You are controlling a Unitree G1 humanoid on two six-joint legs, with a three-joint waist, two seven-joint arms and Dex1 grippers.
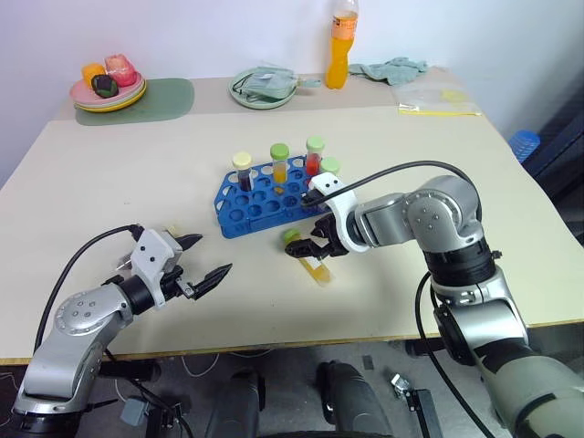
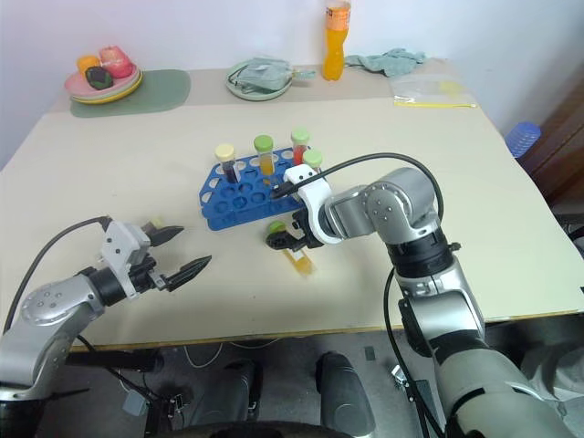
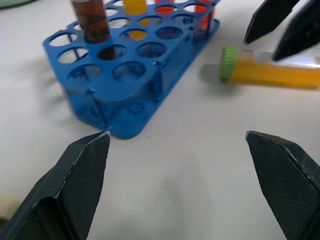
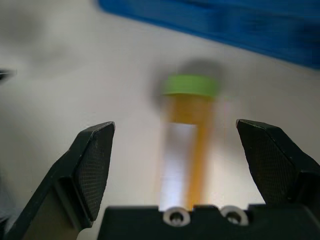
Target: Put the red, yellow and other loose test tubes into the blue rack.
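1. One clear plastic test tube of yellow liquid with green cap (image 1: 310, 258) lies flat on the beige table (image 1: 109, 192), just beside the bright blue plastic holed rack (image 1: 265, 203).
2. Right gripper (image 1: 313, 246) hovers over it, fingers spread, nothing held.
3. Left gripper (image 1: 203, 263) released, well apart.
4. Four capped tubes (image 1: 279, 166) stand upright in rack.
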